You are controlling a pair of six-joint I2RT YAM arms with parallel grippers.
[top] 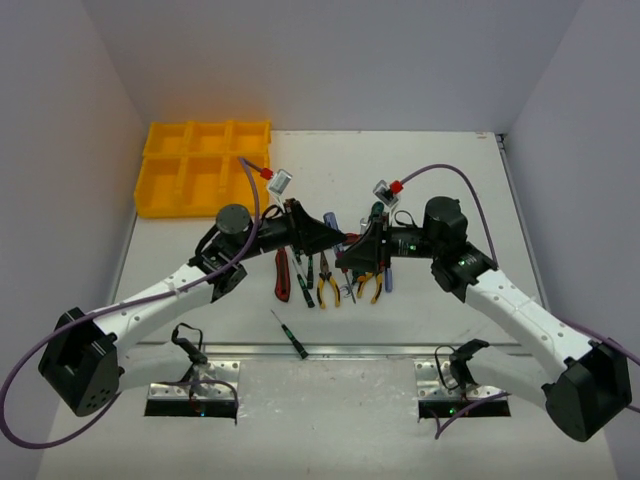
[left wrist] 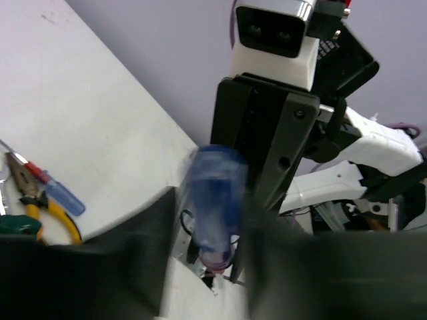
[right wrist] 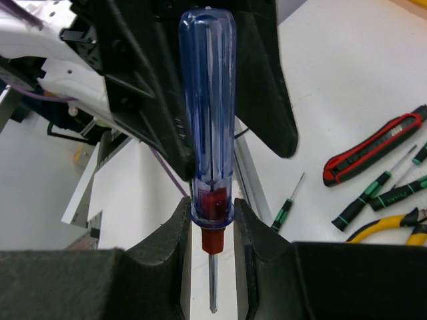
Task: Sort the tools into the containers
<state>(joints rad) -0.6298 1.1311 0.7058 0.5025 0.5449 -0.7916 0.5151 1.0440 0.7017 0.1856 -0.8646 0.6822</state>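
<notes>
A blue clear-handled screwdriver (right wrist: 207, 100) with a red collar is held off the table between both arms at mid-table (top: 345, 241). My right gripper (right wrist: 212, 227) is shut on its collar, shaft pointing toward the front of the table. My left gripper (left wrist: 210, 230) straddles the blurred blue handle (left wrist: 215, 193); a gap shows beside one finger, so it looks open. The yellow tray (top: 200, 170) of compartments sits at the back left. More tools lie in a row below the grippers: red-black utility knife (top: 282, 275), yellow pliers (top: 327, 285), green-handled screwdrivers (top: 305, 280).
A small green screwdriver (top: 291, 335) lies alone near the front rail. Another blue screwdriver (top: 388, 275) and yellow pliers (top: 372, 288) lie under the right gripper. Grey walls enclose the table on three sides.
</notes>
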